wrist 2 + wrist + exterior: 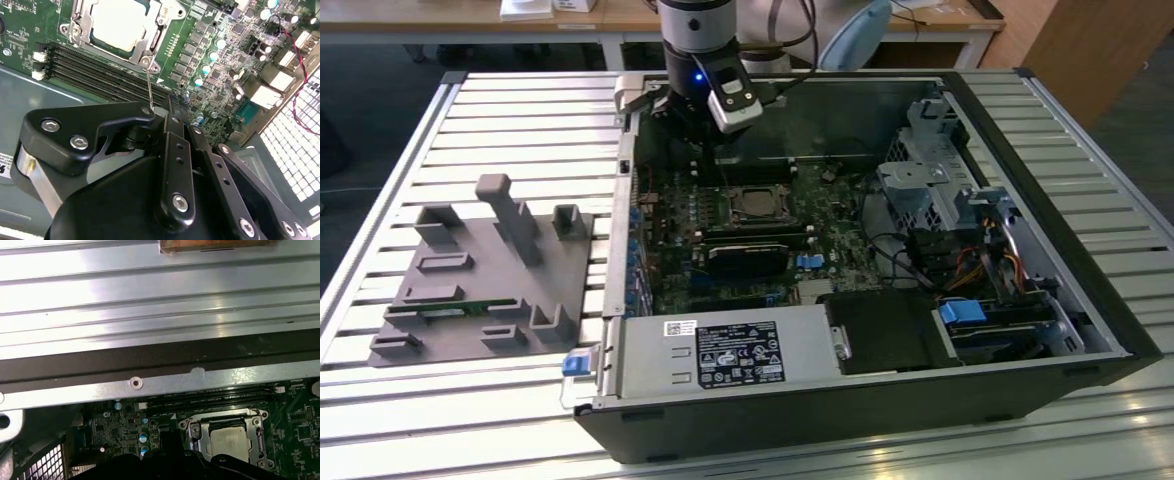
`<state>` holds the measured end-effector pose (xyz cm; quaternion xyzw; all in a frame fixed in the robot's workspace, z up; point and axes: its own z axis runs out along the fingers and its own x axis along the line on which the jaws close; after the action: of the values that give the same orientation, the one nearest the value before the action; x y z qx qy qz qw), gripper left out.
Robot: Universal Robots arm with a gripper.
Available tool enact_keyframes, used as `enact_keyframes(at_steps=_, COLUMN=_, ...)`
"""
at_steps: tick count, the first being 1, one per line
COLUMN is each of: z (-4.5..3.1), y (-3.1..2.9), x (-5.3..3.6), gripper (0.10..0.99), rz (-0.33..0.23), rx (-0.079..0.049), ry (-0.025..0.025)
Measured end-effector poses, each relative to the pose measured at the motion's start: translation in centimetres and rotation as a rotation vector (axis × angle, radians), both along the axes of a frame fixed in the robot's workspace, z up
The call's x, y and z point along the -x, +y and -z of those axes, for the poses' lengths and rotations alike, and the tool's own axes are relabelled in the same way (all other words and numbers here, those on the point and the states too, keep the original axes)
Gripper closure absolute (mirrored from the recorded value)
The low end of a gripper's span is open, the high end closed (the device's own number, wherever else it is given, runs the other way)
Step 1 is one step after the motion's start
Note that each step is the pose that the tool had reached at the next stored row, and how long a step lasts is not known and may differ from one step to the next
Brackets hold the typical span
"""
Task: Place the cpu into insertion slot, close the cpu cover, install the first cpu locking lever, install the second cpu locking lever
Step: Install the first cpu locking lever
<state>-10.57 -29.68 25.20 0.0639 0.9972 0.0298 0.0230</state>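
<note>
The cpu (754, 205) (120, 22) (231, 440) lies silver-topped in the insertion slot on the green motherboard inside the open computer case. The cpu cover (155, 42) (196, 432) lies flat around it as a metal frame. A thin wire locking lever (149, 85) rises from the socket's corner up to my gripper (172, 105) (707, 158). The black fingers (172, 150) are together, and the lever's upper end meets them at the tip. In the exterior view the gripper hangs just beyond the socket, towards the case's far wall.
Long black memory slots (100, 75) run beside the socket. A black card (747, 262) sits nearer the power supply (720, 355). Drive cages (927, 180) and cables fill the exterior view's right. A grey fixture block (480, 270) stands outside the case. The case wall (150, 305) is close by.
</note>
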Motion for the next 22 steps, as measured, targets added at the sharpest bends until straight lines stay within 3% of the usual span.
enact_keyframes(at_steps=12, z=0.06, y=0.04, x=-1.51, gripper=0.98, rz=-0.008, rx=0.0, ry=0.0)
enact_keyframes(at_steps=13, z=0.22, y=0.07, x=-3.18, gripper=0.98, rz=-0.009, rx=0.0, ry=0.0036)
enact_keyframes(at_steps=16, z=0.32, y=0.07, x=-4.35, gripper=0.98, rz=-0.01, rx=0.0, ry=0.0068)
enact_keyframes(at_steps=22, z=0.45, y=0.07, x=-4.42, gripper=0.98, rz=-0.015, rx=-0.008, ry=0.0057)
